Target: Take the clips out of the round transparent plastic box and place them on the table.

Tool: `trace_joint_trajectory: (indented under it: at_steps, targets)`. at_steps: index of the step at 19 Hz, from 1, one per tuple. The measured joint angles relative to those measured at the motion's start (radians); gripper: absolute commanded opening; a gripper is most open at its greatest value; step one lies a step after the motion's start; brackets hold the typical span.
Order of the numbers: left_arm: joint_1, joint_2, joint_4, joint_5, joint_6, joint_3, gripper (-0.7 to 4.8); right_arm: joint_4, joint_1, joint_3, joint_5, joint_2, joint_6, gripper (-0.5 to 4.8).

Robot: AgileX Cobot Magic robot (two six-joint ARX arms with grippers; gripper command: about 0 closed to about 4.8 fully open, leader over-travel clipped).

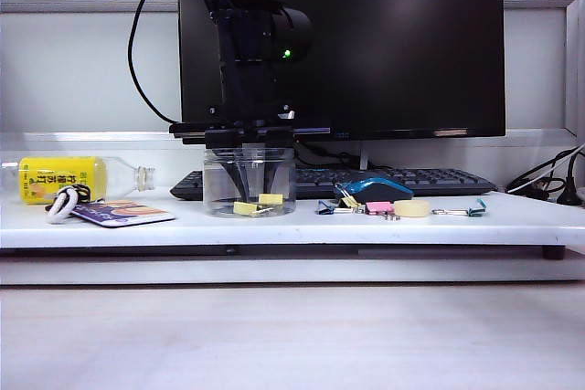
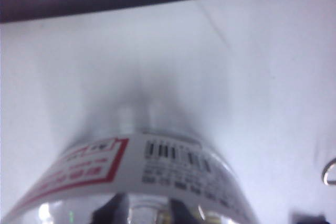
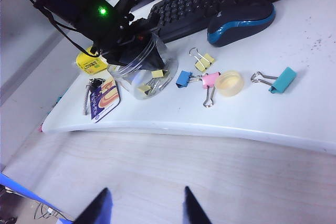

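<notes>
Inside the round transparent plastic box (image 1: 249, 180) on the worktop (image 1: 302, 226), the left hand (image 1: 249, 171) reached toward clips (image 1: 258, 205), its grip unclear; the right hand (image 3: 143, 208) hung open.

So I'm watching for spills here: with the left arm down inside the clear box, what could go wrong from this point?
1. The left gripper sits deep in the round transparent plastic box; lifting off-centre could catch the wall and tip it.
2. Two yellow clips lie flat on the bottom, close together, so the fingers may grab both or miss.
3. The bottle and card crowd the table nearby.
</notes>
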Motion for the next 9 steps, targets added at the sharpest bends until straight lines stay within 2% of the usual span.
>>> trace_joint_trajectory:
  at_steps: [9]
  targets:
    - [-0.003,-0.027,0.03,0.041,-0.016,0.005,1.11,0.0,0.0,0.0,0.0,0.0,0.0,1.76]
